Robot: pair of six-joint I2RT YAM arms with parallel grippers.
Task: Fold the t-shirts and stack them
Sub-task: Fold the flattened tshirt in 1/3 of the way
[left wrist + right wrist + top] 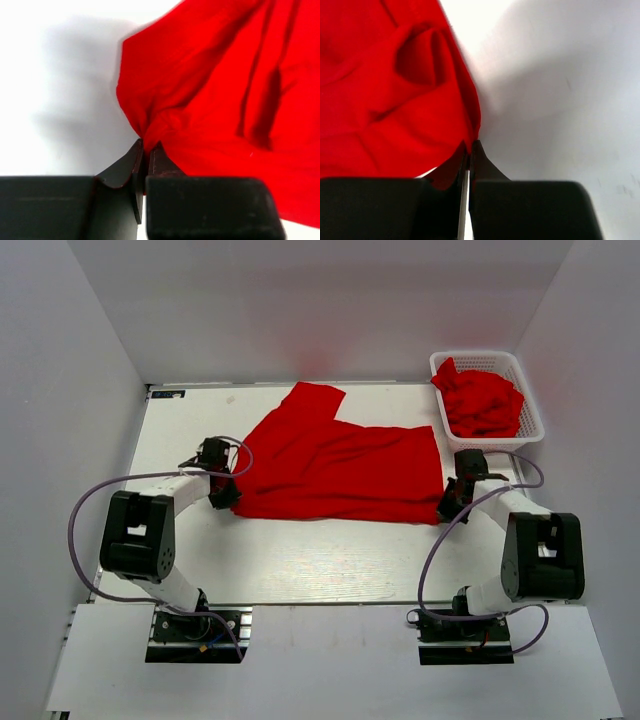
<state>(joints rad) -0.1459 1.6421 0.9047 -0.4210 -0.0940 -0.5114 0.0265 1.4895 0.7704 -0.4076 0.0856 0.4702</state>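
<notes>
White table carries one red t-shirt spread flat, just left of the basket holding more shirts. The left jaws and right jaws are each pinched shut on a near corner, probably to drag it nearer. The left arm and right arm reach low and forward.

Left end effector tight on red t-shirt edge, above white table.

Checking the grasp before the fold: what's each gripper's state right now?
Left gripper: closed, pinching the near left corner of the spread t-shirt.
Right gripper: closed, pinching the same t-shirt's near right corner.
</notes>
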